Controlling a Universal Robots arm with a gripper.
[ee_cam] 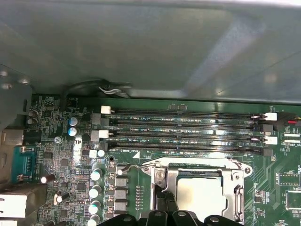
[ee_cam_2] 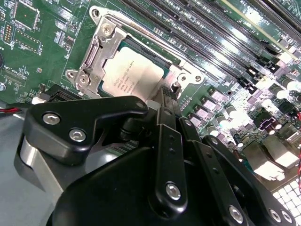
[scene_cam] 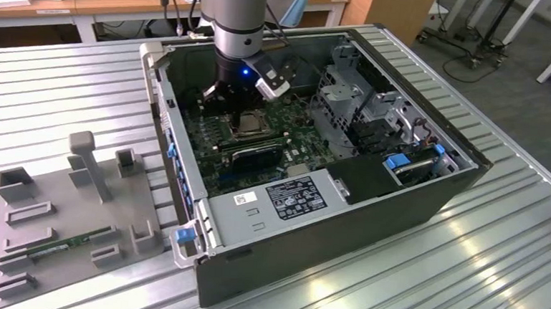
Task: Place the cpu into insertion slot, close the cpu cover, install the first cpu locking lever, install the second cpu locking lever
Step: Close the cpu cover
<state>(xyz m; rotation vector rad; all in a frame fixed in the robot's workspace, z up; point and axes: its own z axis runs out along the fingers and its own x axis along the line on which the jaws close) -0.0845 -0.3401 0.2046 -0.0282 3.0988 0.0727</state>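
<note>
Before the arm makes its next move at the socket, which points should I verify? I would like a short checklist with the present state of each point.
1. The cpu lies flat in the insertion slot: ok.
2. The cpu cover is down over the cpu's edges: ok.
3. The wire locking lever is hooked under its catch: cannot tell.
4. The gripper is close to the cover's edge: ok. Whether it touches the cover: cannot tell.
5. The memory slots are apart from the gripper: ok.
</note>
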